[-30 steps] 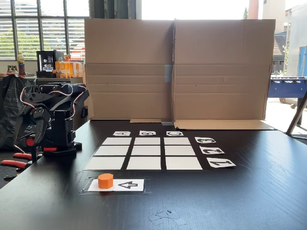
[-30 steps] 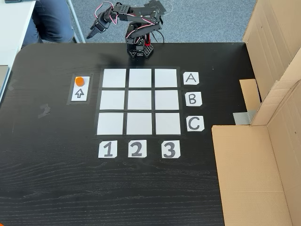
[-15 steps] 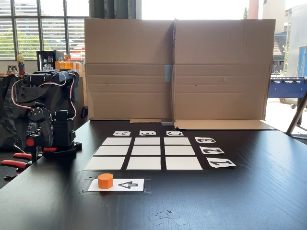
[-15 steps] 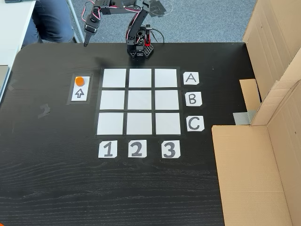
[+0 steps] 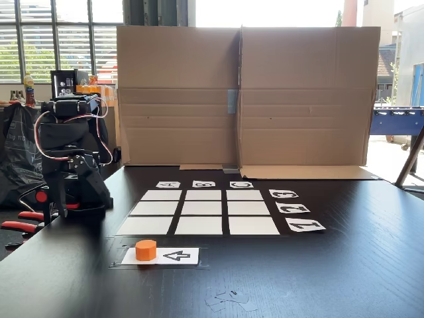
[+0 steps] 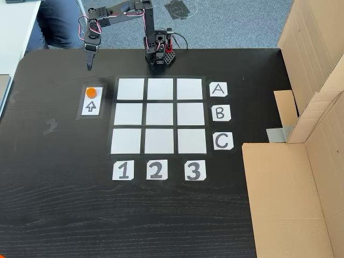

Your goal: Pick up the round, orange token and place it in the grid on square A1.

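Token (image 6: pixel 91 92) on arrow card (image 6: pixel 91 106)

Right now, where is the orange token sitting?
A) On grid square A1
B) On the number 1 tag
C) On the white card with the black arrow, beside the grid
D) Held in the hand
C: the token rests on the arrow card just outside the grid, with the hand apart from it.
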